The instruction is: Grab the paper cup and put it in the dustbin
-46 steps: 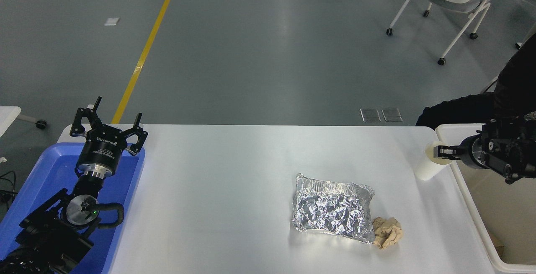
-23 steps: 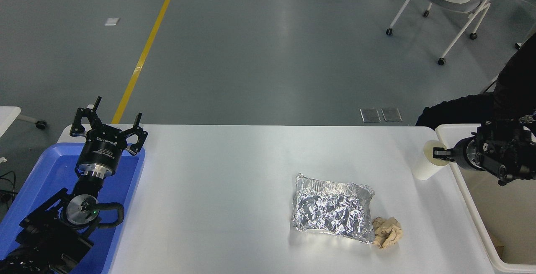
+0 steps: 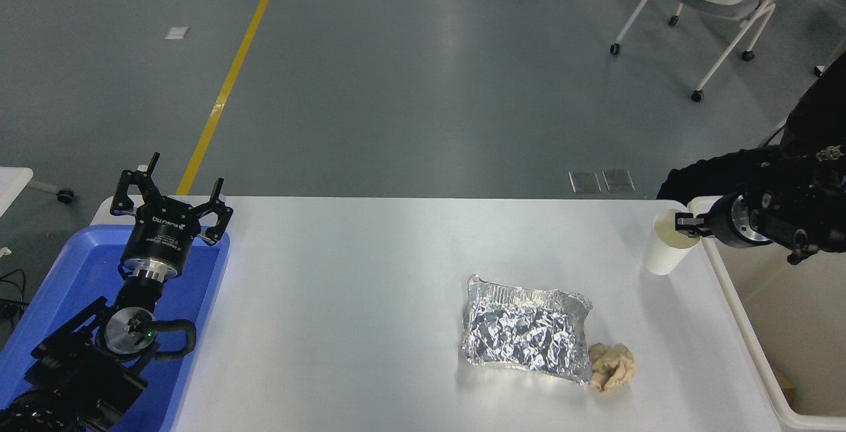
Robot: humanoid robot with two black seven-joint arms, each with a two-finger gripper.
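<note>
Paper cup [image 3: 666, 253] carried farther back; right gripper [image 3: 687, 223] jaws pinching rim; dustbin [image 3: 733, 300] cut off; left gripper [image 3: 170, 197] spread.

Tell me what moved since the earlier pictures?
The right hand, shut on the paper cup's rim, carried it toward the table's far edge and a little left, beside the dustbin. The left hand stayed parked over the blue tray; the foil tray and paper wad did not move.
</note>
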